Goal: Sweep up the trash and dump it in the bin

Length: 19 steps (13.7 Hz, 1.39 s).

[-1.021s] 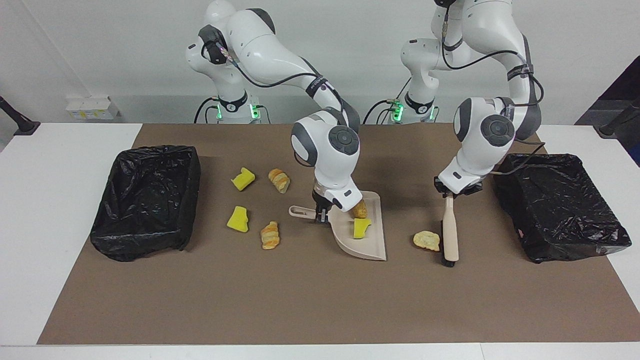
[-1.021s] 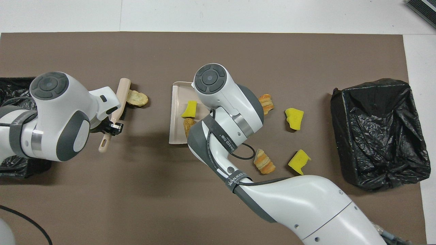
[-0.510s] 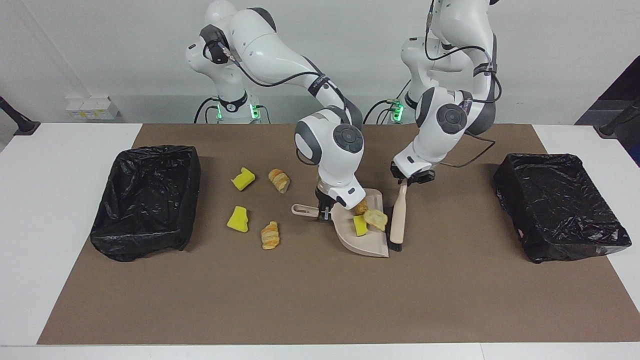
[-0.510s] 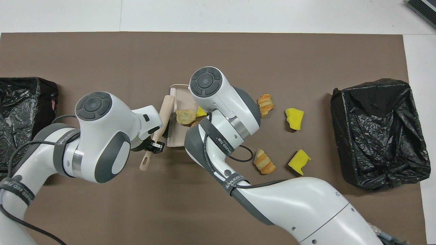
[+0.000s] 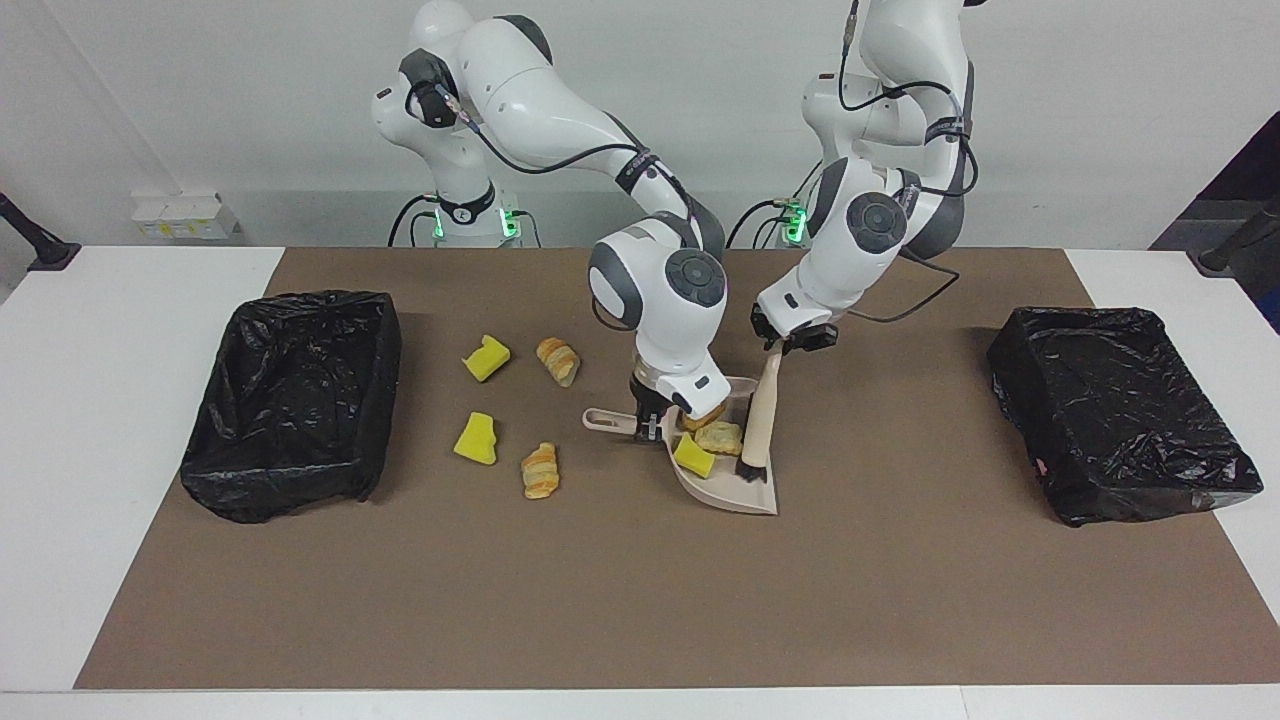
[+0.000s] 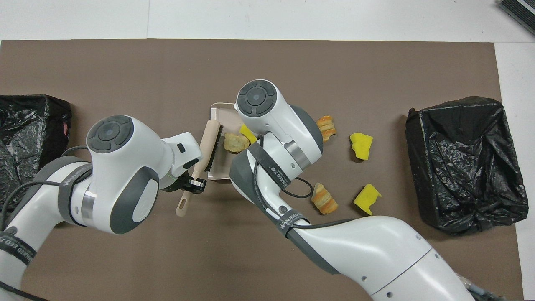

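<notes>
a: where's the trash now?

b: three bits lie in the dustpan [image 5: 745, 490], with the brush [image 5: 758, 425] head on the pan floor just beside them, toward the left arm's end. four lie loose on the table [image 5: 600, 600] toward the right arm's end: two yellow sponge chunks [image 5: 477, 438] and two croissant pieces [image 5: 540, 470].

a: grips?

b: right gripper [image 5: 645, 425] has its jaws clamped on the pan handle, wrist bent steeply down. left gripper [image 5: 790, 340] has its jaws closed on the brush handle, brush leaning, long axis running away from the robots.

a: what does the next move turn on?

b: probably that the loose bits lie past the pan's handle end, away from the brush.
</notes>
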{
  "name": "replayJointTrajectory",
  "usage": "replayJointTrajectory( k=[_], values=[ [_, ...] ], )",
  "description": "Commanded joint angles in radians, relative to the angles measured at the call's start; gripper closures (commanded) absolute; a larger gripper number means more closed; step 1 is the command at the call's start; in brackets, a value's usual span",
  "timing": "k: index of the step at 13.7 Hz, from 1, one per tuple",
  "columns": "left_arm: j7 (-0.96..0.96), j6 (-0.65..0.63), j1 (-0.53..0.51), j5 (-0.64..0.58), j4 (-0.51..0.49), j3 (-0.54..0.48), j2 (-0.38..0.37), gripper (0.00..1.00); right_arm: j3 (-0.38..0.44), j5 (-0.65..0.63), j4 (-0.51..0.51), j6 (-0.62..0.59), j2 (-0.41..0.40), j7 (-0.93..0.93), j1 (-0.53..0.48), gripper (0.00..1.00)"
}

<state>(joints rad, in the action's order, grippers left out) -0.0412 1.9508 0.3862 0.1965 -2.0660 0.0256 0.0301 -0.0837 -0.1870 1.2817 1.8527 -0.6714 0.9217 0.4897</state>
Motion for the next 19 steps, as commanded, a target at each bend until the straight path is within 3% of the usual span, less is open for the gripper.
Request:
replayJointTrajectory(
  k=[1, 4, 7, 10, 13, 17, 19],
  values=[
    [-0.105, -0.109, -0.030, -0.006, 0.021, -0.009, -0.110, 1.00, -0.011, 0.012, 0.083, 0.017, 0.094, 0.112, -0.071, 1.00],
    [-0.267, -0.176, -0.033, -0.025, 0.008, 0.005, -0.165, 1.00, -0.014, 0.055, 0.247, 0.091, 0.250, 0.178, -0.181, 1.00],
    [-0.457, -0.063, 0.092, -0.023, -0.138, 0.020, -0.260, 1.00, -0.013, 0.086, 0.376, 0.083, 0.406, 0.386, -0.313, 1.00],
    [-0.575, 0.011, 0.242, -0.023, -0.230, 0.022, -0.266, 1.00, -0.011, 0.086, 0.427, 0.033, 0.512, 0.538, -0.454, 1.00],
    [-0.696, 0.161, 0.335, -0.023, -0.365, 0.024, -0.271, 1.00, -0.013, 0.086, 0.426, 0.003, 0.552, 0.704, -0.639, 1.00],
    [-0.700, 0.183, 0.367, -0.023, -0.405, 0.025, -0.294, 1.00, -0.007, 0.048, 0.427, 0.037, 0.553, 0.913, -0.824, 1.00],
    [-0.700, 0.235, 0.375, -0.023, -0.448, 0.025, -0.294, 1.00, -0.007, -0.052, 0.426, 0.066, 0.553, 0.953, -0.879, 1.00]
  ],
)
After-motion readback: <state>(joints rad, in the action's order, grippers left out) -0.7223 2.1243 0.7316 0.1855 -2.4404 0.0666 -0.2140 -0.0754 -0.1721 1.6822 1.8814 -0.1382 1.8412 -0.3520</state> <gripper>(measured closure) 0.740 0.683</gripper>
